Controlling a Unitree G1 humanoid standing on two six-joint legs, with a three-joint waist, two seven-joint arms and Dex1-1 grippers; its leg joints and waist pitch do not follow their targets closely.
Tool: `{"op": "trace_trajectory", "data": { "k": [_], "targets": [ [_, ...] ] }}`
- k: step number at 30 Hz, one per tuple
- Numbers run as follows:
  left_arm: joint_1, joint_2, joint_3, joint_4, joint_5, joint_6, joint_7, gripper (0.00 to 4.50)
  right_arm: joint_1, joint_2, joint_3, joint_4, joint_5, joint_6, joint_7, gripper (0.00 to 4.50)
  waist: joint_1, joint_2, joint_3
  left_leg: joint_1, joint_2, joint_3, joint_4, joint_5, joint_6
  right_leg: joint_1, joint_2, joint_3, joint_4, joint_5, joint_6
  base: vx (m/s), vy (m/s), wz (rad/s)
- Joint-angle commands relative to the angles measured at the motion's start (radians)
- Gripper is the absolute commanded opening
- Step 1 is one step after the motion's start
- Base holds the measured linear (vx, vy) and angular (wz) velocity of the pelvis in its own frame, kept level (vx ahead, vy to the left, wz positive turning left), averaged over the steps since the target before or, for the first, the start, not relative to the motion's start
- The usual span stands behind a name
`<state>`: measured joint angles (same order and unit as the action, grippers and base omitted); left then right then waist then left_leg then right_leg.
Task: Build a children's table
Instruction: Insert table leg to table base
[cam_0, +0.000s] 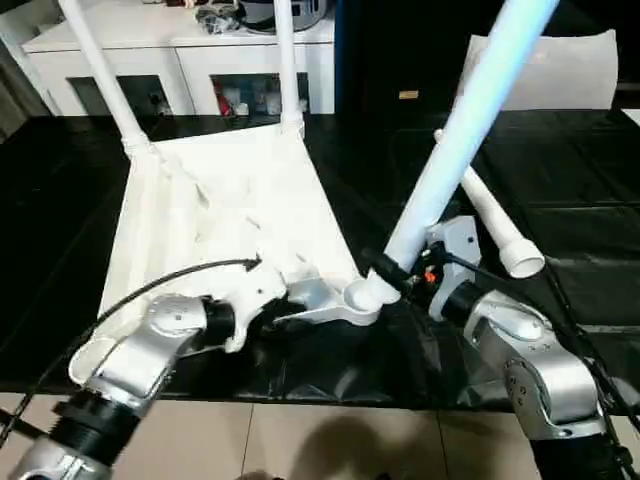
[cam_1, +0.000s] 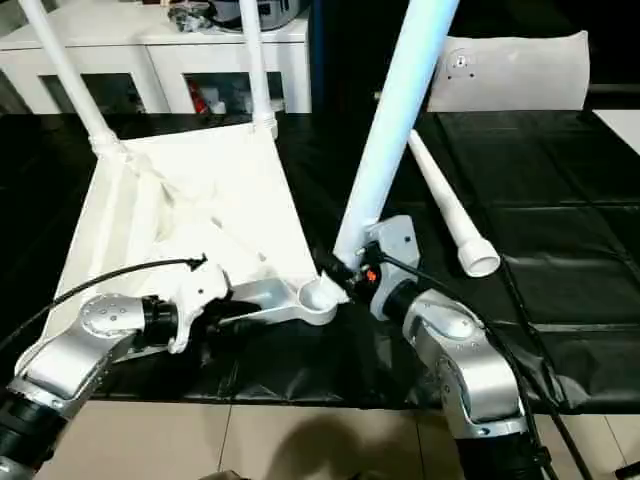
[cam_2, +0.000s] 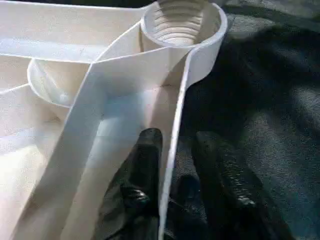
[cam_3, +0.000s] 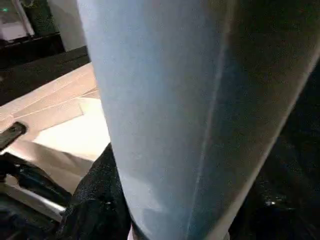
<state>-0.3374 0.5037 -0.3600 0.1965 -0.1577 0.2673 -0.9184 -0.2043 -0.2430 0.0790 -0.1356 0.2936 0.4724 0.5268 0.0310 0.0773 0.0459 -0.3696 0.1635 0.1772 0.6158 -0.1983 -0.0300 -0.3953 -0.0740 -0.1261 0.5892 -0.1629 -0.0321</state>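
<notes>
The children's table's white tabletop (cam_0: 240, 200) lies ribbed side up on the black cover. Two legs (cam_0: 105, 70) (cam_0: 285, 60) stand in its far corners. My left gripper (cam_2: 177, 137) straddles the near rim wall, one finger (cam_2: 147, 150) inside and one outside. A narrow gap shows at the outer finger, so the gripper is open. My right gripper (cam_0: 395, 272) is shut on a third leg (cam_0: 470, 120). This leg leans to the right, with its lower end at the near right corner socket (cam_2: 182, 22). A fourth leg (cam_0: 495, 225) lies on the cover to the right.
A white glass-door cabinet (cam_0: 180, 60) stands behind the work table. A white panel (cam_0: 560, 70) stands at the back right. The black cover (cam_0: 580, 180) is wrinkled near the front edge, with tiled floor (cam_0: 300, 440) below it.
</notes>
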Motion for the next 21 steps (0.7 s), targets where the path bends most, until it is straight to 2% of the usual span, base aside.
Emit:
{"op": "trace_trajectory", "data": {
  "k": [1, 3, 5, 6, 8, 11, 14, 19, 21],
  "targets": [
    [-0.017, 0.013, -0.006, 0.028, 0.017, 0.005, -0.029, 0.72, -0.032, -0.001, 0.015, -0.008, 0.03, 0.016, 0.028, 1.93, -0.001, 0.005, -0.057, 0.014, 0.061, -0.042, -0.082, -0.307, 0.018, 0.043, -0.087, 0.063, -0.1, -0.467, -0.054, 0.0, 0.0, 0.0],
    [-0.026, 0.014, -0.006, 0.041, 0.017, 0.004, -0.042, 0.54, -0.045, -0.004, 0.02, -0.01, 0.048, 0.039, 0.047, 1.93, -0.001, 0.001, -0.058, 0.012, 0.062, -0.043, -0.083, -0.299, 0.018, 0.046, -0.087, 0.064, -0.097, -0.449, -0.059, 0.0, 0.0, 0.0],
    [-0.034, 0.012, -0.004, 0.053, 0.019, -0.001, -0.053, 0.43, -0.058, -0.009, 0.028, -0.008, 0.052, 0.05, 0.065, 1.93, 0.0, 0.004, -0.058, 0.013, 0.063, -0.041, -0.082, -0.294, 0.019, 0.044, -0.087, 0.065, -0.096, -0.441, -0.066, 0.0, 0.0, 0.0],
    [-0.039, 0.011, -0.002, 0.059, 0.019, -0.002, -0.057, 0.43, -0.064, -0.013, 0.033, -0.006, 0.051, 0.053, 0.074, 1.93, 0.001, 0.004, -0.059, 0.012, 0.062, -0.041, -0.082, -0.286, 0.019, 0.046, -0.088, 0.065, -0.095, -0.432, -0.069, 0.0, 0.0, 0.0],
    [-0.054, 0.01, -0.008, 0.083, 0.027, -0.018, -0.076, 0.13, -0.092, -0.028, 0.059, 0.021, 0.027, 0.049, 0.1, 1.93, 0.002, 0.002, -0.06, 0.01, 0.062, -0.041, -0.082, -0.275, 0.02, 0.048, -0.087, 0.065, -0.092, -0.418, -0.074, 0.0, 0.0, 0.0],
    [-0.063, 0.014, -0.021, 0.102, 0.045, -0.033, -0.088, 0.05, -0.109, -0.034, 0.073, 0.042, 0.017, 0.043, 0.113, 1.93, 0.003, 0.001, -0.059, 0.01, 0.063, -0.04, -0.082, -0.272, 0.019, 0.048, -0.09, 0.067, -0.093, -0.425, -0.078, 0.0, 0.0, 0.0],
    [-0.068, 0.024, -0.038, 0.116, 0.071, -0.05, -0.102, 0.0, -0.139, -0.046, 0.113, 0.09, -0.03, 0.025, 0.121, 1.93, 0.001, 0.001, -0.059, 0.011, 0.064, -0.04, -0.082, -0.272, 0.015, 0.047, -0.089, 0.067, -0.09, -0.411, -0.086, 0.0, 0.0, 0.0],
    [-0.068, 0.019, -0.03, 0.125, 0.072, -0.08, -0.126, 0.0, -0.18, -0.049, 0.128, 0.155, -0.038, 0.056, 0.128, 1.93, 0.002, -0.005, -0.06, 0.01, 0.065, -0.039, -0.081, -0.263, 0.019, 0.049, -0.09, 0.068, -0.088, -0.414, -0.095, 0.0, 0.0, 0.0],
    [-0.067, 0.015, -0.024, 0.128, 0.071, -0.101, -0.133, 0.0, -0.192, -0.052, 0.13, 0.183, -0.045, 0.057, 0.133, 1.93, 0.003, -0.003, -0.06, 0.011, 0.064, -0.038, -0.08, -0.265, 0.02, 0.048, -0.091, 0.068, -0.089, -0.421, -0.094, 0.0, 0.0, 0.0]
  ]
}}
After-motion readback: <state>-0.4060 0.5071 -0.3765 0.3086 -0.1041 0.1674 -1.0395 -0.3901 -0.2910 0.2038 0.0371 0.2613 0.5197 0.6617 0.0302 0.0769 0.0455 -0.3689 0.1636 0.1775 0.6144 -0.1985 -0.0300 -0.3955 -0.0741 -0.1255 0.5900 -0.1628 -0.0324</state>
